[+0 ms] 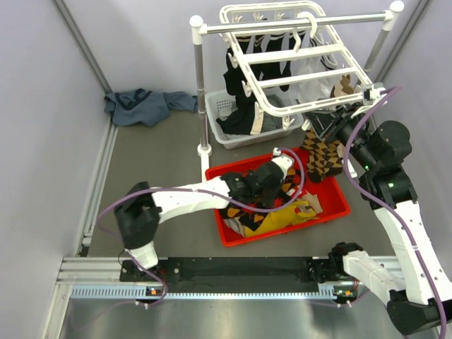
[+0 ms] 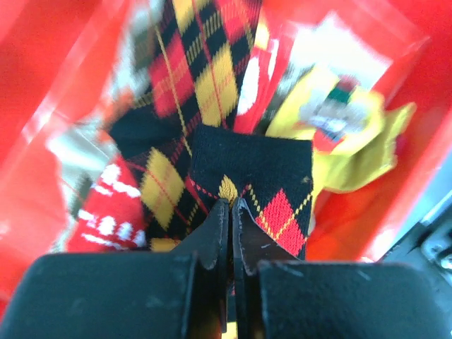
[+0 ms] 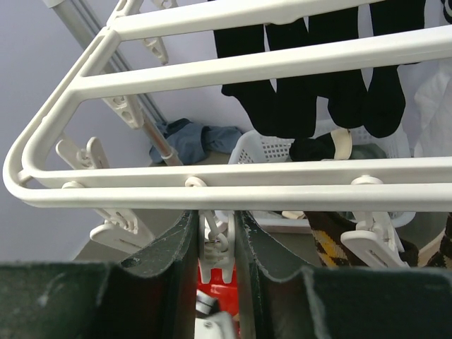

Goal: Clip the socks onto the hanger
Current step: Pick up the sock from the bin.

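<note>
The white hanger (image 1: 296,60) hangs from the rack rod, with dark socks clipped at its far side. A brown argyle sock (image 1: 323,157) hangs from its near right edge. My right gripper (image 1: 330,123) is just under the near bar (image 3: 282,187). In the right wrist view it (image 3: 214,212) is shut on a white clip (image 3: 215,244). My left gripper (image 1: 277,173) is down in the red bin (image 1: 332,212). In the left wrist view it (image 2: 231,203) is shut on the edge of a black argyle sock (image 2: 275,176) with red and yellow diamonds.
The red bin holds several more socks, yellow and red among them. A white basket (image 1: 222,106) of dark clothes stands behind it, under the rack post (image 1: 200,85). A blue cloth (image 1: 145,106) lies at the far left. Grey walls close in both sides.
</note>
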Controlling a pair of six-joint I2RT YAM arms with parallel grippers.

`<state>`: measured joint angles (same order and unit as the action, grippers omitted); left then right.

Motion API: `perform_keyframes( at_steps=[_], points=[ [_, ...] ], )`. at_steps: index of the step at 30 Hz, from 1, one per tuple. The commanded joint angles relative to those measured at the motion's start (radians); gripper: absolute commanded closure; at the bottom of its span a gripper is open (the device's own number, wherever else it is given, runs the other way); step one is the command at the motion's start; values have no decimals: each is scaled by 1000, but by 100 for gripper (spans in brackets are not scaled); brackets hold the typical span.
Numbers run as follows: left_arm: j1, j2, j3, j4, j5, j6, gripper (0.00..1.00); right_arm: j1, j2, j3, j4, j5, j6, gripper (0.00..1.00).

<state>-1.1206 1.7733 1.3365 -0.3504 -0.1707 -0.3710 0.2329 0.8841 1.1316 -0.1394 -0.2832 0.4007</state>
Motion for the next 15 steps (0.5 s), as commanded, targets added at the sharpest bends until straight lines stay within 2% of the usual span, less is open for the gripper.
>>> perform_keyframes(
  at_steps=[1, 6, 15],
  points=[
    [-1, -199, -91, 209, -76, 46, 100, -4, -16, 11, -12, 7, -13, 100],
    [10, -331, -267, 502, -112, 107, 100, -4, -22, 14, -12, -1, -7, 100],
    [82, -457, -439, 893, -30, 196, 100, -4, -27, 20, -9, -23, 13, 100]
  ],
)
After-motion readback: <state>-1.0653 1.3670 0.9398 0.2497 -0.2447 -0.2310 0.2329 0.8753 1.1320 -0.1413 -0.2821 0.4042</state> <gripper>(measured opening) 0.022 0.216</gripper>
